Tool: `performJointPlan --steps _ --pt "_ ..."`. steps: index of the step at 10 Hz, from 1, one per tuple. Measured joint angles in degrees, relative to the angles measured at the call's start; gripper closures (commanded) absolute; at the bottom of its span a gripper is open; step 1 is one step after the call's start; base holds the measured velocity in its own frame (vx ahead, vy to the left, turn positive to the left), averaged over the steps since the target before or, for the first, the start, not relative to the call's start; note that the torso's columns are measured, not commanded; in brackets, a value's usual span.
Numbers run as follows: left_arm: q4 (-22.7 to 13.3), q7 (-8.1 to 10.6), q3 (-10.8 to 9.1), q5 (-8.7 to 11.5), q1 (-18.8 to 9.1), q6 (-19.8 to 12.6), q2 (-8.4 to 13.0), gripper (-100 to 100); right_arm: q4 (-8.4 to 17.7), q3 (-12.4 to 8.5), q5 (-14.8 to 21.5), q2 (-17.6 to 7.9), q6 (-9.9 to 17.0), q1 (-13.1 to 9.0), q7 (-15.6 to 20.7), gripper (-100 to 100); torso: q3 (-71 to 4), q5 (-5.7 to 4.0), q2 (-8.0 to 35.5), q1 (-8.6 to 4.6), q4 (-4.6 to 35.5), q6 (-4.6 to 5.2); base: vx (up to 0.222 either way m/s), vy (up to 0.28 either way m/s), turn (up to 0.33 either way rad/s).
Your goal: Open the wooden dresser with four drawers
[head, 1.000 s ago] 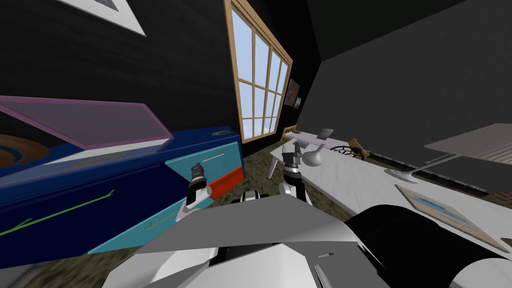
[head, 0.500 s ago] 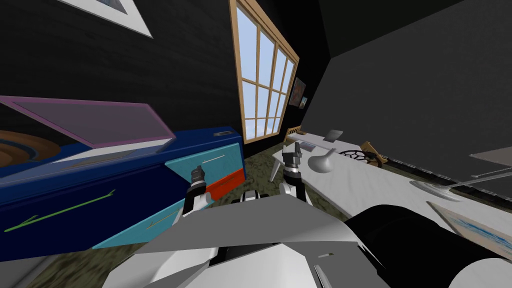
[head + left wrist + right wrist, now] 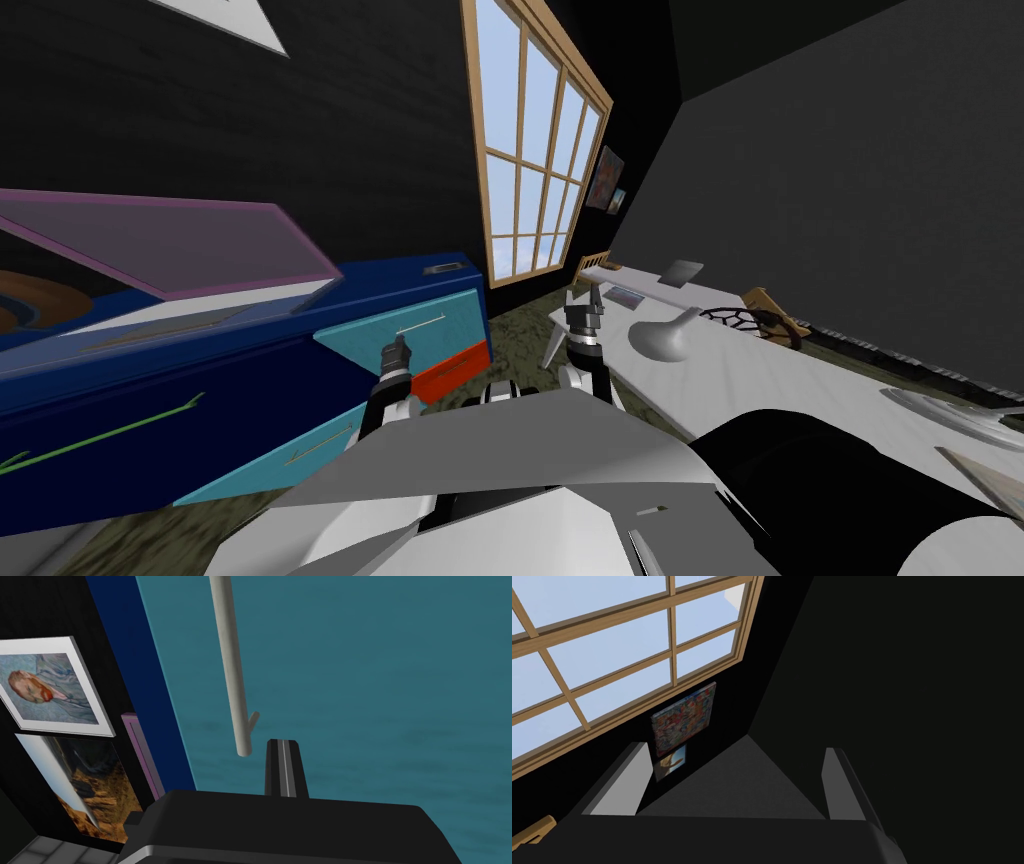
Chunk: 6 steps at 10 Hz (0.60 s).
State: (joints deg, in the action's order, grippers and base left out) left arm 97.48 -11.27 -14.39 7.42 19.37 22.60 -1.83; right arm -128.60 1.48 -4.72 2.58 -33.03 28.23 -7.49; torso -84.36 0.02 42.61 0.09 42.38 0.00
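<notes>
1. Left end effector (image 3: 282, 748) is showing its fingers pressed together, gripping nothing.
2. Its tips are sitting just beside one end of a pale handle (image 3: 230, 666); whether they are touching it, cannot tell.
3. Handle is running along a teal drawer (image 3: 375, 701), the uppermost teal front, with a red front (image 3: 452, 367) below it.
4. Dresser (image 3: 200, 360), navy-bodied, is standing on my left against the dark wall, a tilted purple panel (image 3: 180, 240) on top.
5. Right end effector (image 3: 734, 748) is hanging with fingers spread wide, empty, between dresser and white desk (image 3: 760, 380).
</notes>
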Motion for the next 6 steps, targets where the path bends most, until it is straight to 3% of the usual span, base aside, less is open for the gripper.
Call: performJointPlan --steps 3,4,6 --pt "5.0 2.36 3.62 0.1 5.5 -1.0 -0.2 100 0.0 0.0 0.0 0.0 0.0 0.0 0.0 0 -0.2 -0.03 -0.3 -0.08 -0.1 0.01 0.060 -0.029 0.041" --pt "5.3 2.42 3.67 0.1 5.7 -1.1 -0.2 -100 0.0 0.0 0.0 0.0 0.0 0.0 0.0 0 -0.1 0.00 -0.2 0.00 -0.1 0.01 0.007 -0.006 0.000" --pt "5.3 2.36 3.78 0.0 5.7 -1.1 2.8 -100 0.0 0.0 0.0 0.0 0.0 0.0 0.0 0 -0.1 -0.01 -0.2 -0.05 -0.1 0.00 0.000 0.000 0.000"
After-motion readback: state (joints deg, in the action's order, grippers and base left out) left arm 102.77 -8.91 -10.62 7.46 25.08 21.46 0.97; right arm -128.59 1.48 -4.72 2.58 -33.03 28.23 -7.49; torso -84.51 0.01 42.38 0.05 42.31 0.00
